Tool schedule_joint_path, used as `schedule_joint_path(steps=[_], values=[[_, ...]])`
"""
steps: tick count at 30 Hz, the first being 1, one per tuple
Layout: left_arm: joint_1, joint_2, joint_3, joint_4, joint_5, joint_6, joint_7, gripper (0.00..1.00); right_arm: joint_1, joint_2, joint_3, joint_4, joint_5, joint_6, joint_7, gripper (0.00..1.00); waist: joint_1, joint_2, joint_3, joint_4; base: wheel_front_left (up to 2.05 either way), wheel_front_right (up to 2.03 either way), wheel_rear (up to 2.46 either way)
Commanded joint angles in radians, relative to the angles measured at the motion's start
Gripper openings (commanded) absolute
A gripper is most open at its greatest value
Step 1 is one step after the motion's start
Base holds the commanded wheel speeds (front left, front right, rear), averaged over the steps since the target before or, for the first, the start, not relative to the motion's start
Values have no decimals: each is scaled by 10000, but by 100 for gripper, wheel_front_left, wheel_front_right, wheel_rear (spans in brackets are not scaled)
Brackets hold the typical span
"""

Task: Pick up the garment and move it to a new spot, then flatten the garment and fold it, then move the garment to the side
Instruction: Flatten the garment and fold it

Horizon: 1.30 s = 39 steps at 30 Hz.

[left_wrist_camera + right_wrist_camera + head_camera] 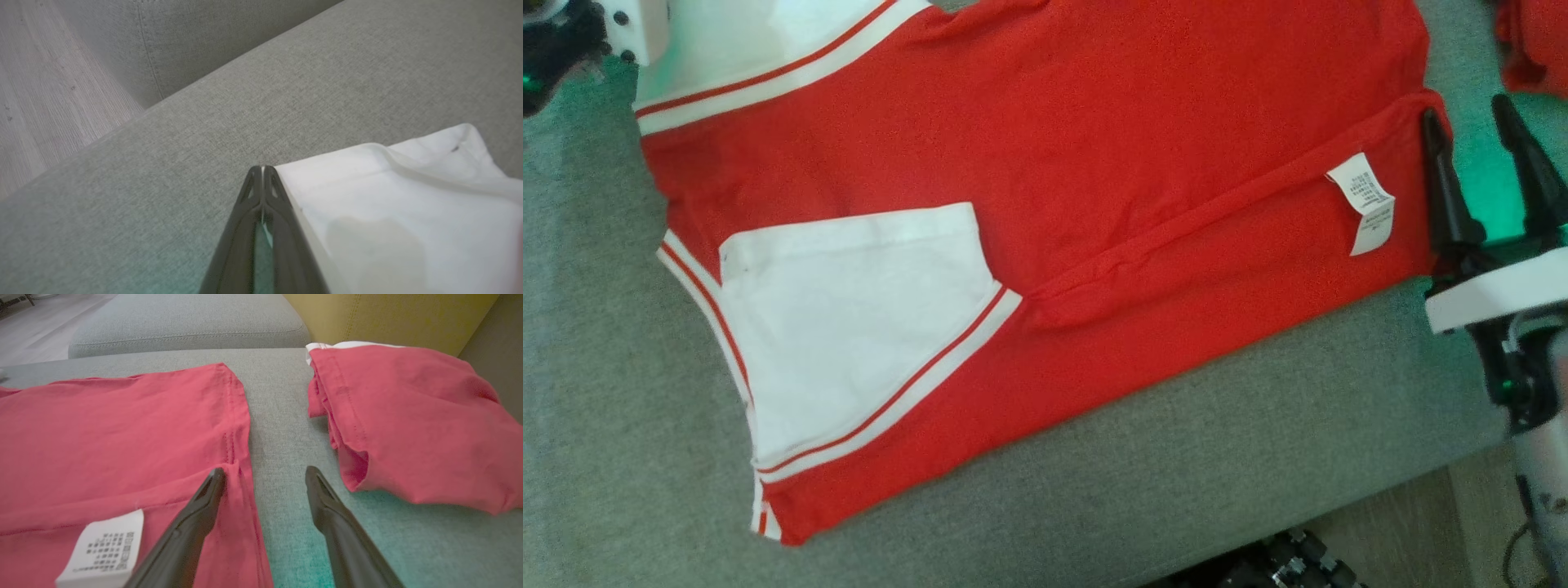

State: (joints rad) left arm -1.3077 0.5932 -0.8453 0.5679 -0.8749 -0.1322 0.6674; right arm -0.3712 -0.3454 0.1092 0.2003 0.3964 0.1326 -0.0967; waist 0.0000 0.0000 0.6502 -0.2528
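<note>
Seat: grey woven sofa cushion (1258,457).
Garment: red cloth garment (1054,163), white striped panels, flat on cushion.
Right gripper (1486,175): jaws apart, straddling hem corner.
Left gripper (262,170): fingers pressed together against white edge.
Tag: white care label (1364,204), near hem.

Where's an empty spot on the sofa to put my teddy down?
Bare grey cushion runs along the near edge, in front of the red garment, and past its left side. The strip between it and the second red garment is crowded: the right claw sits there.
</note>
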Motion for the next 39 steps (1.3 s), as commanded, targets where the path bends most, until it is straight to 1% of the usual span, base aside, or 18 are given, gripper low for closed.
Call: schedule_joint_path(steps=[1,3,5,9,11,16,23,24,25,26,27,28,29,31,32,33,37,39], values=[[-339,523,134,-259,-73,16,-15,0,-98,-313,10,-236,107,-19,-7,100,0,0,-17,59,0,0,0],[-379,552,44,-341,-107,16,-112,0,-241,-345,-19,-246,193,-19,47,100,0,0,-35,101,0,0,0],[-461,608,-140,-487,-161,16,-308,0,-623,-446,-30,-206,393,-19,344,100,0,0,-90,188,0,0,0],[-700,633,-517,-855,-318,16,-657,0,-1749,-896,248,241,766,-19,1513,100,0,0,-177,425,0,0,0],[-876,654,-734,-1072,-368,16,-786,0,-2424,-1153,490,606,752,-19,2014,100,0,0,-177,546,0,0,0],[-1347,666,-1274,-1550,-550,16,-1022,0,-4047,-1420,1135,1909,785,-19,2894,100,0,0,-88,885,0,0,0],[-1863,724,-1965,-1858,-789,16,-1348,0,-5537,-1542,2525,3483,795,-19,3230,100,0,0,39,1212,0,0,0],[-1908,742,-2051,-1862,-836,16,-1397,0,-5673,-1553,2724,3686,813,-19,3292,96,0,0,36,1236,0,0,0],[-1948,757,-2137,-1860,-876,16,-1452,0,-5790,-1567,2930,3865,844,-19,3360,80,0,0,24,1259,0,0,0],[-1988,778,-2220,-1853,-914,16,-1510,0,-5897,-1579,3094,4036,889,-19,3414,70,0,0,12,1272,0,0,0],[-2023,799,-2296,-1836,-959,16,-1564,0,-5990,-1582,3244,4204,940,-19,3485,56,0,0,-4,1279,0,0,0],[-2050,821,-2370,-1811,-1008,16,-1615,0,-6074,-1594,3405,4335,970,-19,3529,46,0,0,-27,1282,0,0,0],[-2074,842,-2444,-1785,-1060,16,-1658,0,-6154,-1610,3528,4454,996,-19,3531,40,0,0,-52,1281,0,0,0],[-2121,880,-2586,-1731,-1161,16,-1740,0,-6280,-1628,3712,4663,1089,-19,3505,24,0,0,-107,1280,0,0,0],[-2145,897,-2656,-1702,-1211,16,-1778,0,-6331,-1638,3792,4773,1139,-19,3525,10,0,0,-137,1280,0,0,0],[-2170,911,-2717,-1671,-1260,16,-1822,0,-6373,-1643,3878,4875,1203,-19,3579,0,0,0,-166,1282,0,0,0],[-2269,956,-2948,-1559,-1435,16,-2027,0,-6507,-1667,4155,5114,1535,-19,3739,0,0,0,-260,1296,0,0,0],[-2335,1004,-3075,-1534,-1437,16,-2214,0,-6589,-1688,4236,5106,1710,-19,3648,0,0,0,-294,1310,0,0,0]])
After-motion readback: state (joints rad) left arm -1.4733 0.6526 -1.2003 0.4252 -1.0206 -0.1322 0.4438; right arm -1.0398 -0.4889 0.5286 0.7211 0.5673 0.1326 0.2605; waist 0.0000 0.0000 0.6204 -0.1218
